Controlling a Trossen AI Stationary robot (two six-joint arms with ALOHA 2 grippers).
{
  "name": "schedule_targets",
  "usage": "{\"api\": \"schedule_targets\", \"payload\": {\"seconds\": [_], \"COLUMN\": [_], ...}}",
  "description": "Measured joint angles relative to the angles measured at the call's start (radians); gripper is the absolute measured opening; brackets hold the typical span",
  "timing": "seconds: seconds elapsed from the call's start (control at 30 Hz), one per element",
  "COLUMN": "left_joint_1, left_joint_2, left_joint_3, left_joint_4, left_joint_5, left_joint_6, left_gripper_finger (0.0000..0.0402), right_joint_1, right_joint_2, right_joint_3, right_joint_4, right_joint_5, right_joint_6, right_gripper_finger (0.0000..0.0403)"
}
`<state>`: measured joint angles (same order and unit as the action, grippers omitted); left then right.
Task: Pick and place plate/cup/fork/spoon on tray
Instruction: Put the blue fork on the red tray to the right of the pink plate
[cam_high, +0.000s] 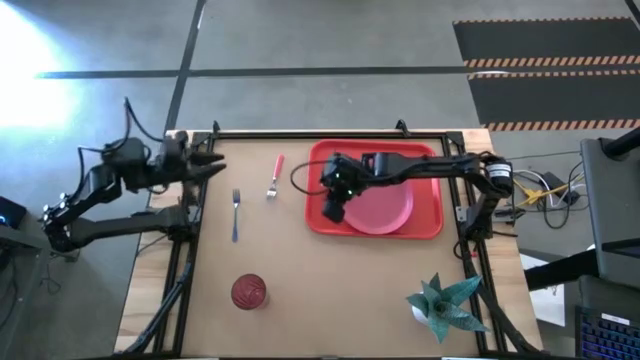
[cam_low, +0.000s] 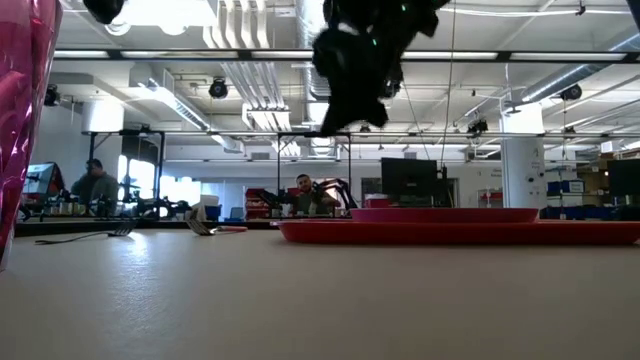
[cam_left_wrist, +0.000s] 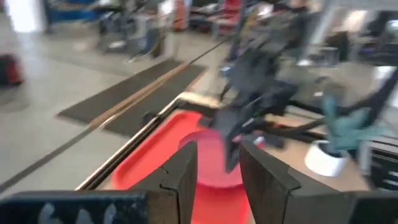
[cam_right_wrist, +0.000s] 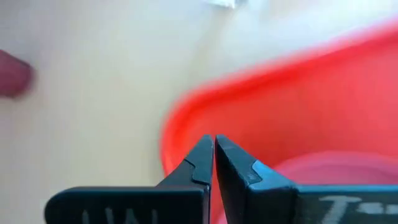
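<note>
Plate (cam_high: 385, 208) sits on tray (cam_high: 428, 222), right of centre. My right end effector (cam_high: 333, 207) hovers over the tray's left edge, pinched together, empty. Fork (cam_high: 274, 175) lies just left of it, long axis up-down; my left end effector (cam_high: 212, 165), part-open and empty, about as near.

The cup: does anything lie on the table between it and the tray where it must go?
Nothing visible does. In the high view the cup stands alone near the front edge; bare tabletop runs from it to the tray. The two forks lie farther back, off that line.
</note>
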<state>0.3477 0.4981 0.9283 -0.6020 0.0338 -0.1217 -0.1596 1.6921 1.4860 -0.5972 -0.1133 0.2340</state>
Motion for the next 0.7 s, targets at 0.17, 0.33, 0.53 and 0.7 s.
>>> {"api": "schedule_targets", "payload": {"seconds": [0.17,0.33,0.53,0.7], "left_joint_1": [0.0,0.002,0.023,0.056], "left_joint_2": [0.091,0.228,0.433,0.622], "left_joint_3": [-0.002,-0.017,-0.057,-0.063], "left_joint_4": [-0.063,-0.093,-0.041,-0.004], "left_joint_5": [-0.103,-0.165,-0.151,-0.097], "left_joint_6": [0.005,0.024,0.007,-0.004], "left_gripper_finger": [0.0109,0.0135,0.0182,0.0216], "right_joint_1": [0.003,0.029,0.081,0.117], "right_joint_2": [-0.049,-0.102,-0.143,-0.163], "right_joint_3": [0.179,0.339,0.525,0.623], "right_joint_4": [-0.005,-0.033,-0.139,-0.242], "right_joint_5": [-0.012,-0.027,-0.019,-0.018], "right_joint_6": [-0.067,-0.184,-0.232,-0.24], "right_gripper_finger": [0.0009,0.0009,0.0009,0.0009]}}
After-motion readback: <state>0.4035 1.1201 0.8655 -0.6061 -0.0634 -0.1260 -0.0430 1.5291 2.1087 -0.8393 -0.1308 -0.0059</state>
